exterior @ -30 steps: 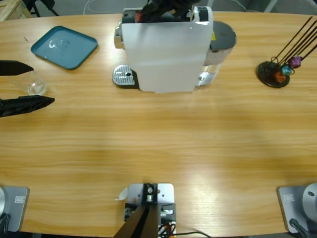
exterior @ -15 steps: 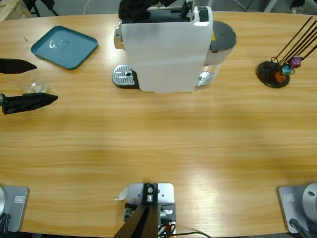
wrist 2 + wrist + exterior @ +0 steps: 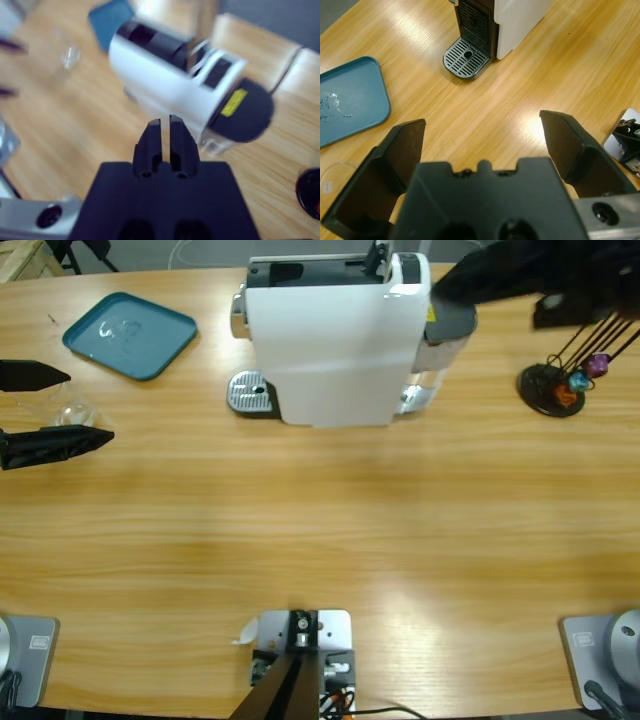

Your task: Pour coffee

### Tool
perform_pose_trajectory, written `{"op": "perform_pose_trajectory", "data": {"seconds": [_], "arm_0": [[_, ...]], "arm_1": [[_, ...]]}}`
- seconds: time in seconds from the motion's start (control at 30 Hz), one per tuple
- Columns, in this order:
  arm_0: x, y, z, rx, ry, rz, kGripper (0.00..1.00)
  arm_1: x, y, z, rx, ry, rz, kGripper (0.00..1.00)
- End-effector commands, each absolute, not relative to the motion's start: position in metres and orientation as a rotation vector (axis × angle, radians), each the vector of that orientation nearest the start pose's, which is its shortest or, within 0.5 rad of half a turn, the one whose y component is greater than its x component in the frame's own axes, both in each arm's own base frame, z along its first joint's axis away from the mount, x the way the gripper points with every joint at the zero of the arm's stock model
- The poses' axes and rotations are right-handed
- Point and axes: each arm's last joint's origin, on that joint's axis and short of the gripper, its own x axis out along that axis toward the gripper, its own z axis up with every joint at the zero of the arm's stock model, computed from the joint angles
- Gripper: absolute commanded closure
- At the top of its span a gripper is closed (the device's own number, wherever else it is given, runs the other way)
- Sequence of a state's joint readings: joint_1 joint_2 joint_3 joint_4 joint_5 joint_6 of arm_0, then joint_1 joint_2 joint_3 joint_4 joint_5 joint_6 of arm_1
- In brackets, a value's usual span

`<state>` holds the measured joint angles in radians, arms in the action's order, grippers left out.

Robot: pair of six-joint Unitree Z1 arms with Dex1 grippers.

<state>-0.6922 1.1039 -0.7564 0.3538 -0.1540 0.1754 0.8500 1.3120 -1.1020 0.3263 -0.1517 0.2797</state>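
Note:
A small clear glass (image 3: 68,412) stands at the table's far left. My left gripper (image 3: 88,405) is open, well above the table, with the glass below and outside its left jaw and neither jaw touching it. In the left wrist view only the glass's rim (image 3: 331,172) peeks out beside one jaw of the left gripper (image 3: 482,120). I cannot make out any coffee in the glass. The white coffee machine (image 3: 335,340) stands at the back middle, its drip tray (image 3: 250,395) bare. My right gripper (image 3: 161,125) is shut on nothing, high above the machine (image 3: 175,75); it shows as a dark blur (image 3: 490,275) at the upper right.
A teal tray (image 3: 130,335) lies at the back left, also visible in the left wrist view (image 3: 350,100). A black capsule stand (image 3: 555,385) with coloured capsules is at the back right. Bare wood fills the middle and front of the table (image 3: 330,530).
The right arm swung from over the machine's left top across to the upper right. The left gripper stayed nearly still above the table, its jaws a little closer together.

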Motion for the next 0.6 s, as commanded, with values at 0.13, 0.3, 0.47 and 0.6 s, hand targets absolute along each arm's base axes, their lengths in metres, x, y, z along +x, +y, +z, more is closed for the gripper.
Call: {"op": "perform_pose_trajectory", "data": {"seconds": [0.13,0.3,0.47,0.6], "arm_0": [[0.106,-0.102,0.311,0.348,0.639,-0.900,0.009],[0.106,-0.102,0.307,0.345,0.655,-0.895,0.009],[0.107,-0.103,0.304,0.349,0.667,-0.892,0.009],[0.105,-0.101,0.297,0.354,0.685,-0.885,0.009]], "arm_1": [[0.240,0.184,0.406,0.392,0.410,0.243,1.000],[0.245,0.201,0.404,0.436,0.440,0.288,1.000],[0.245,0.226,0.398,0.513,0.473,0.387,1.000],[0.233,0.243,0.395,0.542,0.499,0.463,1.000]]}}
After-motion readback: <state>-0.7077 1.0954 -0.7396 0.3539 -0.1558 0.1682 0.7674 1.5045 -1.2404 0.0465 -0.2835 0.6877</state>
